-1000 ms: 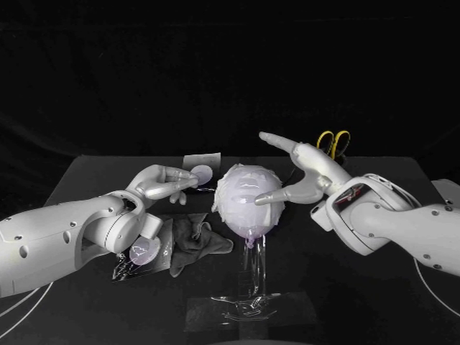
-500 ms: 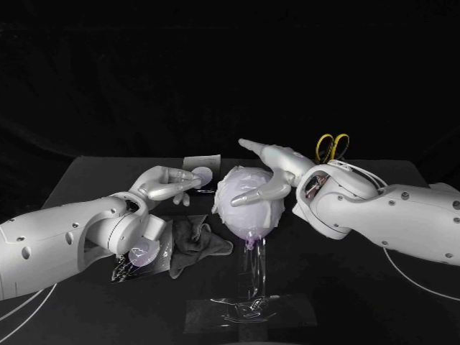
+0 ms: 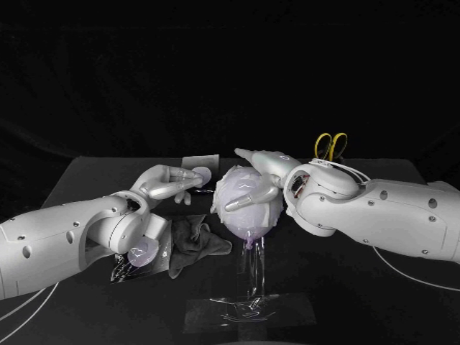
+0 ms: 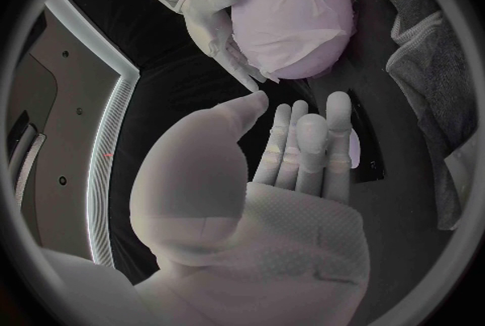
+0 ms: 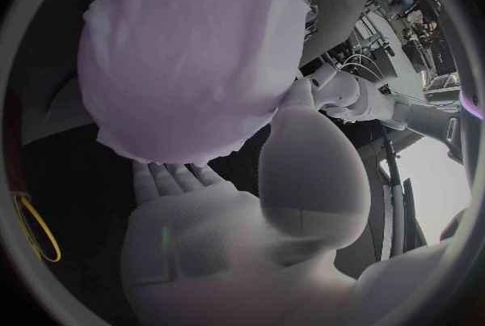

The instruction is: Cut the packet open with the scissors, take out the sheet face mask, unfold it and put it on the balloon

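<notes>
While mask (image 3: pixel 233 188) covers balloon (image 3: pixel 253 228), right hand (image 3: pixel 274 172) touches it open-fingered; left hand (image 3: pixel 171 181) hovers empty, partly closed

right hand (image 3: pixel 263 172) shifted left, now cupping the balloon (image 3: pixel 249 215) at top and front, forearm swung closer

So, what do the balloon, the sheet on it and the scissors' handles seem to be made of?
The balloon looks like thin rubber, smooth and faintly glossy where bare. The sheet mask looks like thin soft fabric, matte, perhaps damp: it clings and wrinkles at its edge. The scissors' handles are probably yellow plastic.
</notes>
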Motion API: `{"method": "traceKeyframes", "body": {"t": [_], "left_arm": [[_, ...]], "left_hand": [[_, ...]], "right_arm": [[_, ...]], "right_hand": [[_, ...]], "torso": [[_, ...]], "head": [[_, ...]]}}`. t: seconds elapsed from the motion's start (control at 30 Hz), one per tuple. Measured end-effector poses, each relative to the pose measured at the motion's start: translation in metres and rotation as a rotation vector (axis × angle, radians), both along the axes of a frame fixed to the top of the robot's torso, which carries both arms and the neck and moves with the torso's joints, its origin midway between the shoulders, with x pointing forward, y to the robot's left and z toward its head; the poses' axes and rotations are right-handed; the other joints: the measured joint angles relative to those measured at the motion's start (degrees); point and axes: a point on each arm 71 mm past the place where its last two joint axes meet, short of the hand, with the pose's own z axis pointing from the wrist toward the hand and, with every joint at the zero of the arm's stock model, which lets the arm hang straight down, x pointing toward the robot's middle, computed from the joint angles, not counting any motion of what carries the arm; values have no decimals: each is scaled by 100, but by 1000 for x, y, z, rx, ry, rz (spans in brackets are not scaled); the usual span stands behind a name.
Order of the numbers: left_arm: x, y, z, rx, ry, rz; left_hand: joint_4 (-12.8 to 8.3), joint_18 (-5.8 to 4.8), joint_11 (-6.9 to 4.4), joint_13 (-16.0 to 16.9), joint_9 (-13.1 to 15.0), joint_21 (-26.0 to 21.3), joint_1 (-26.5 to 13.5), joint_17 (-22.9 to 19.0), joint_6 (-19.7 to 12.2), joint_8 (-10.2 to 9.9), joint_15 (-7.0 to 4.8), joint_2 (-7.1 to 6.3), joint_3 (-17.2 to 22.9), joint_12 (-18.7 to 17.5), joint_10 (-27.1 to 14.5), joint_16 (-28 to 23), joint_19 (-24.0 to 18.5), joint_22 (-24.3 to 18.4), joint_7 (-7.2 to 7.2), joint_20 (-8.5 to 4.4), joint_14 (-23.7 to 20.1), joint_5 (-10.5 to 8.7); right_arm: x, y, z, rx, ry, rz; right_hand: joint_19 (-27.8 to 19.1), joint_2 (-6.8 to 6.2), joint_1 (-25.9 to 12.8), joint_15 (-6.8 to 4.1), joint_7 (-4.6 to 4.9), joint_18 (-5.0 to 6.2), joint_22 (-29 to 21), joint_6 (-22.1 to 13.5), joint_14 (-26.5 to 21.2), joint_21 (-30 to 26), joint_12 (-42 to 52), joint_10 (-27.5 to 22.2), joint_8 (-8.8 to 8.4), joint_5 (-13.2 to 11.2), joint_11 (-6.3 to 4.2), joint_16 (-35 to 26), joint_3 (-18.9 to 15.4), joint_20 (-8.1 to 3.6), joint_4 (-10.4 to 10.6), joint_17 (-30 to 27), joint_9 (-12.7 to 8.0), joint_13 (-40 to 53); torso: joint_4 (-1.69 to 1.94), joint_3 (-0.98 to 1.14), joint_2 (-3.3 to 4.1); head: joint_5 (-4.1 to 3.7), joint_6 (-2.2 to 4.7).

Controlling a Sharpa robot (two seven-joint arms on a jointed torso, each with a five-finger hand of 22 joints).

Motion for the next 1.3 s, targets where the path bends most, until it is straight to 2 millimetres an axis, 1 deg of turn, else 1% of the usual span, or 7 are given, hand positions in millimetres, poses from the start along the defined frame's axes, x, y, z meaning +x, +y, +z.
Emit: {"method": "traceKeyframes", "body": {"t": [0.07, 0.23, 0.53, 0.7, 0.77, 1.03, 1.3], "left_arm": [[0, 0, 0, -1, 0, -1], [0, -2, 1, -3, -1, -3], [-1, -3, 2, -7, -3, -8], [-1, -4, 3, -8, -6, -9], [0, -3, 3, -8, -8, -8], [1, -5, 5, -9, -15, -11], [5, -14, 16, 29, -83, -48]], "left_hand": [[0, 25, 0, 0, 0, 0, 4, 0, 0, 0, 0, -4, 0, 0, 0, 0, 0, 0, 0, 0, 0, 0], [0, 40, 0, -8, -8, -23, 23, -10, 0, 0, 0, -23, 0, 0, 0, -22, 0, -7, -1, 0, 1, 0], [0, 39, 0, -8, -9, -23, 23, -26, -1, 0, 1, -23, 0, 0, 0, -22, 0, -8, -1, 0, 1, 0], [0, 36, 0, -13, -14, -23, 23, -47, -1, 0, 21, -23, 0, 0, 0, -22, 0, -11, -2, 0, -19, 0], [0, 35, 0, -14, -16, -23, 23, -47, -1, 0, 10, -23, 0, 0, 0, -22, 0, -14, -2, 0, -31, 0], [0, 30, 0, -14, -16, -23, 47, -62, 6, 0, 1, 2, 0, 0, 0, -22, 0, -15, -9, 0, -41, 0], [-15, 25, 40, -57, -56, -111, 135, -470, 5, 0, 9, 13, -47, -38, -42, -176, -30, -67, -10, 29, -299, 0]], "right_arm": [[0, 1, -1, -9, 0, -2], [1, 2, -3, -29, 3, -9], [-1, -1, -7, -50, 20, -15], [-5, -4, -8, -52, 29, -15], [-6, -5, -9, -52, 33, -13], [-11, -10, -9, -48, 44, -12], [-12, -19, -10, -44, 55, -24]], "right_hand": [[0, 0, 0, 0, 0, 0, 2, 0, 0, 0, 0, 1, 0, 0, -1, 0, 0, 0, 0, 0, 0, 2], [0, 0, 0, -34, 0, 0, 13, 3, 54, 0, 0, 83, 0, 126, -78, 0, 0, 0, 0, 14, 14, 18], [67, 30, 30, -51, 8, 0, 64, 160, 285, 1, 25, 319, 30, 311, -86, 33, 58, -21, -7, 61, 64, 37], [106, 32, 32, -51, -8, -1, 71, 195, 342, 1, 25, 390, 51, 367, -84, 56, 58, -21, -7, 70, 75, 42], [106, 32, 32, -71, 22, -1, 77, 226, 362, 1, 25, 390, 52, 367, -83, 56, 58, -21, -7, 77, 85, 42], [169, 55, 8, -66, 16, 0, 110, 313, 511, 23, 48, 533, 95, 400, -103, 89, 98, -18, 0, 109, 121, 56], [198, 82, -9, -84, 21, 0, 118, 374, 579, 23, 47, 611, 95, 421, -107, 112, 98, -32, 0, 119, 138, 61]], "torso": [[0, -1, 0], [0, 3, 0], [-2, 3, 0], [-1, 7, 0], [-1, 8, -1], [-2, 8, -5], [-5, 5, -2]], "head": [[-2, -2], [-16, -4], [-26, -10], [-26, -16], [-23, -16], [-22, -7], [-19, 3]]}}
